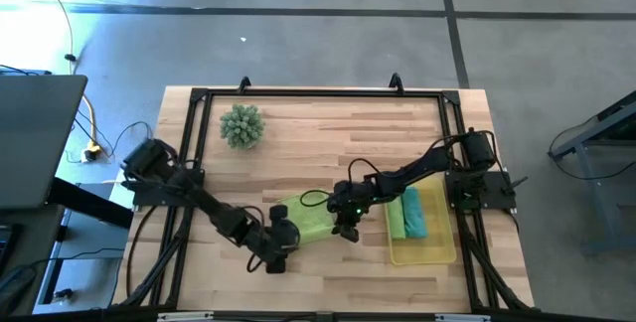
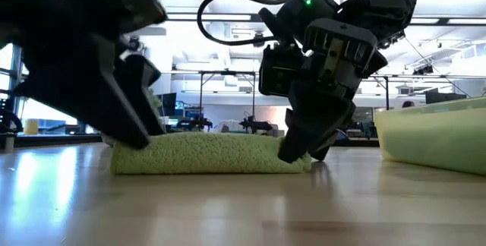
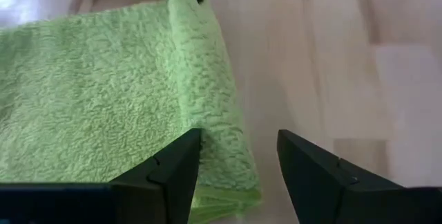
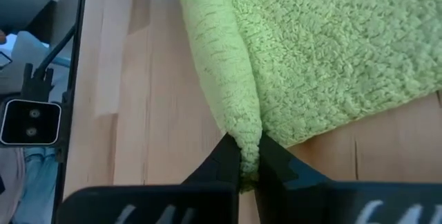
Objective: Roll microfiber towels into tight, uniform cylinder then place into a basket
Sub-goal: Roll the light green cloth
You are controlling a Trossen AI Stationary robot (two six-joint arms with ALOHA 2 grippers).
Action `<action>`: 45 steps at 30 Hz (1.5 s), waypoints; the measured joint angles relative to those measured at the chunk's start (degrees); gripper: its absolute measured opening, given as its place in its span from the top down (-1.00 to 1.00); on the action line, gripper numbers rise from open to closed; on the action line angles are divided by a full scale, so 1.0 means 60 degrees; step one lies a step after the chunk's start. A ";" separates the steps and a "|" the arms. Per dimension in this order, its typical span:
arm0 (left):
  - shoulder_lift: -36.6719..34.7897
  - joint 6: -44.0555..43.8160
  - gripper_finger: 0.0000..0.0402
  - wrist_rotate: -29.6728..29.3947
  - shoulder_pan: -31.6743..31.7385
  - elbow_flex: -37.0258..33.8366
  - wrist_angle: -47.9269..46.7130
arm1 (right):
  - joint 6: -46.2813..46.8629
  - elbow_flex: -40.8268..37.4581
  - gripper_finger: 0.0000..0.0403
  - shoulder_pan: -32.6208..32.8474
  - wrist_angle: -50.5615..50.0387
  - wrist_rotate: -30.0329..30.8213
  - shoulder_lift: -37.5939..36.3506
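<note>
On the pale wood table (image 1: 328, 123), the right claw (image 4: 242, 165) pinches the lime towel (image 1: 310, 218); the left claw (image 3: 238, 172) gapes beside it.

Your left gripper (image 3: 238, 172) sits low with its fingers spread wide, while your right gripper (image 4: 250, 156) is pinched closed, seemingly tilted toward the tabletop.

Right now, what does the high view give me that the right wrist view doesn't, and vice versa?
Only the high view: the yellow basket already holding a green and a teal towel, the spiky plant ball, and the left claw at the near end of the lime towel. Only the right wrist view: the right claw pinching that towel's rolled edge. Both show the lime towel on the wooden table.
</note>
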 joint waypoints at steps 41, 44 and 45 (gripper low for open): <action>0.0875 -0.1152 0.07 0.0458 -0.0015 0.0231 -0.0172 | -0.9431 -0.1352 0.21 0.2095 0.2199 0.4818 -0.0538; 0.0875 -0.1187 0.07 0.0455 -0.0015 0.0230 -0.0108 | -0.9778 -0.1129 0.21 0.2113 0.2261 0.5546 -0.0283; 0.0875 -0.1197 0.07 0.0446 -0.0015 0.0230 -0.0103 | -0.9819 -0.1096 0.21 0.2106 0.2232 0.5661 -0.0254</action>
